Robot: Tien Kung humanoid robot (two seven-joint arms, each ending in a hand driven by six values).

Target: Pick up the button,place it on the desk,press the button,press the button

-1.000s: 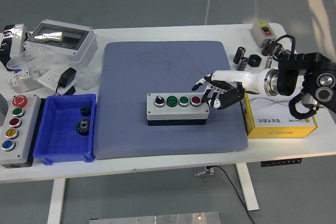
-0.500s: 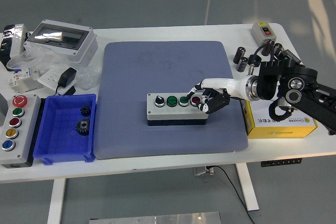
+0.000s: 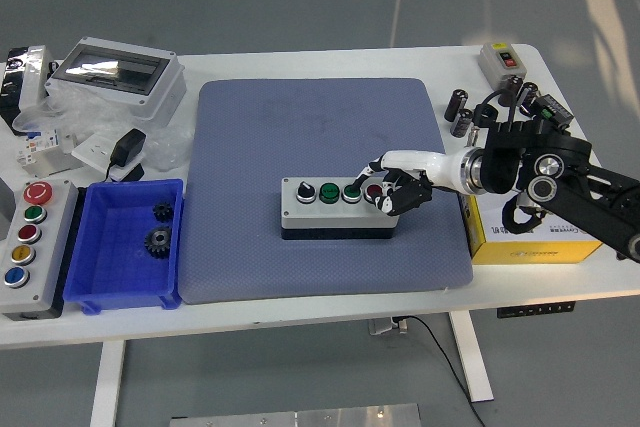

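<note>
You will find almost nothing legible here. The yellow cardboard box (image 3: 535,232) at the right edge of the white table (image 3: 300,302) carries a white strip with dark print along its near side, but the characters are too small and blurred for you to read. The white packets (image 3: 40,142) at the far left show dark marks that are likewise illegible. The grey button box with five coloured buttons (image 3: 30,247) at the left edge and the grey four-control button box (image 3: 338,209) on the blue-grey mat (image 3: 300,127) show you no readable labels.
</note>
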